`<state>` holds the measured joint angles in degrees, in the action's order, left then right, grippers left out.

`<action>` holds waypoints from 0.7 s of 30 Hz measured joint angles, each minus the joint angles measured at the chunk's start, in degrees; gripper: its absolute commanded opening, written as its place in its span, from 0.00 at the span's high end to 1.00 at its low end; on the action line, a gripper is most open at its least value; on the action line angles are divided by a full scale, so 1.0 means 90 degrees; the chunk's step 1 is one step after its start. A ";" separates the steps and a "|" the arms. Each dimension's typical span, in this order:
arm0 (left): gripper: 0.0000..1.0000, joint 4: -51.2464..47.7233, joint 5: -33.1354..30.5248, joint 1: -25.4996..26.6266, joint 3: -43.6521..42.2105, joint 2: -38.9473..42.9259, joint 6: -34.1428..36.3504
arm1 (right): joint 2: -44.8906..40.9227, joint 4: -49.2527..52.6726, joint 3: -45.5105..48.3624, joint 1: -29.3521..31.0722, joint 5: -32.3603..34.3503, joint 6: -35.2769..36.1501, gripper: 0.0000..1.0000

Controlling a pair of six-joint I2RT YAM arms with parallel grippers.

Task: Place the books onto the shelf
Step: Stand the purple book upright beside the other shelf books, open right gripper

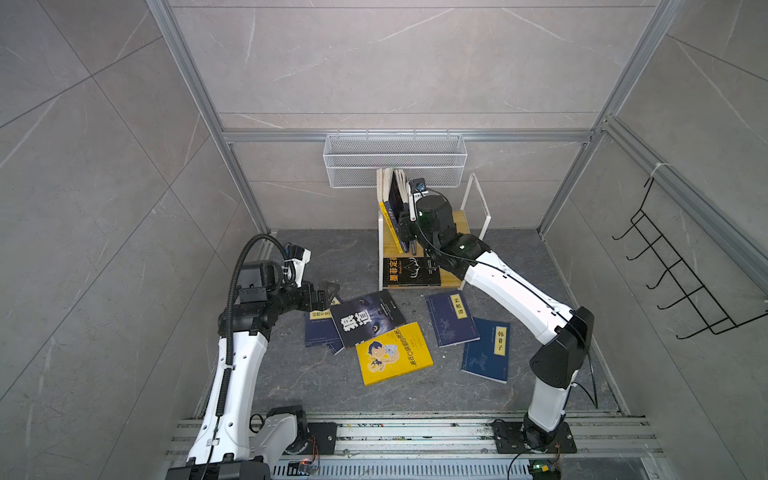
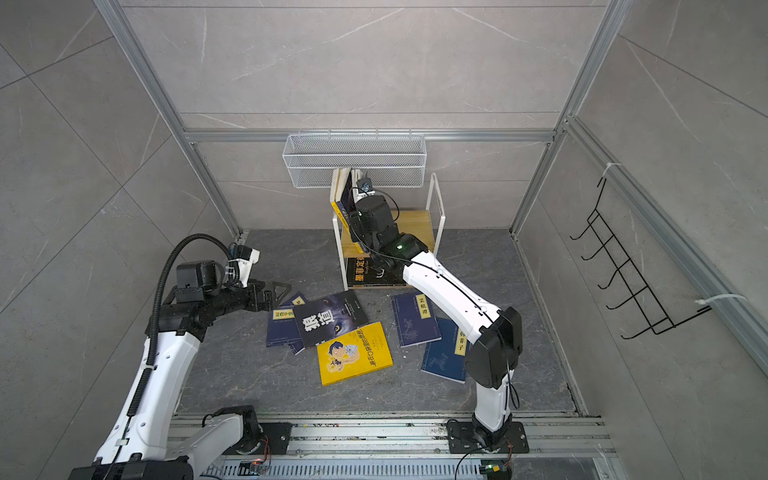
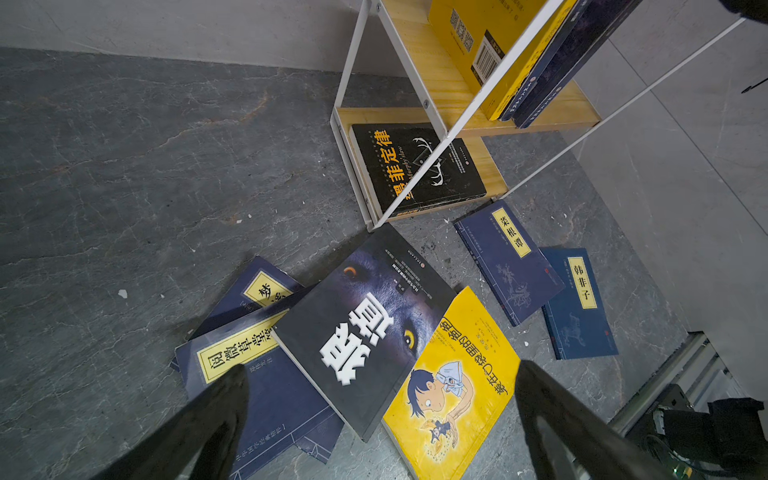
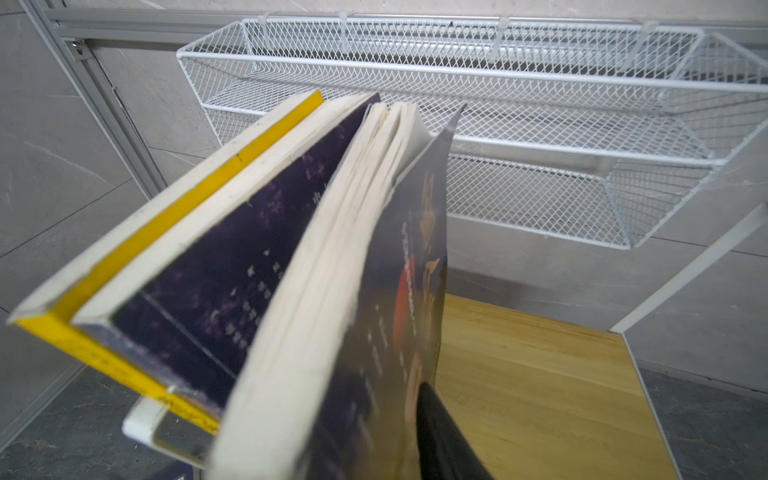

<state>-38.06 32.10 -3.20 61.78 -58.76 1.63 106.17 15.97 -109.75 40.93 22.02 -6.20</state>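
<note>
The shelf (image 1: 462,219) stands at the back of the floor. A black book (image 1: 409,272) lies flat on its lower board. On the upper board several books (image 1: 392,195) lean upright. My right gripper (image 1: 405,236) is at the outermost one, a dark-covered book (image 4: 386,332). One finger (image 4: 440,436) lies along that cover; the other finger is hidden behind the book. On the floor lie a black wolf-cover book (image 3: 365,328), a yellow cartoon book (image 3: 453,390) and navy books (image 1: 451,319). My left gripper (image 3: 382,368) hovers open over this pile.
A white wire mesh basket (image 1: 395,160) hangs on the back wall just above the shelf's leaning books. A black wire hook rack (image 1: 681,282) is on the right wall. An aluminium rail (image 1: 415,432) with both arm bases runs along the front.
</note>
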 measured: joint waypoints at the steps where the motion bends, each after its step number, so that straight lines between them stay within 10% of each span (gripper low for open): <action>1: 0.00 0.0002 0.0000 -0.0007 0.0000 0.0000 -0.0002 | -0.0078 -0.0066 0.0102 0.0005 -0.0002 -0.0002 0.54; 21: 0.00 0.0022 -0.0002 -0.0049 -0.0024 -0.0036 -0.0017 | -0.2336 -0.0437 0.3230 -0.0073 -0.0061 -0.0073 0.35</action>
<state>-37.87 32.08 -3.64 61.56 -59.09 1.48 85.14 12.03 -80.68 40.27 21.47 -6.85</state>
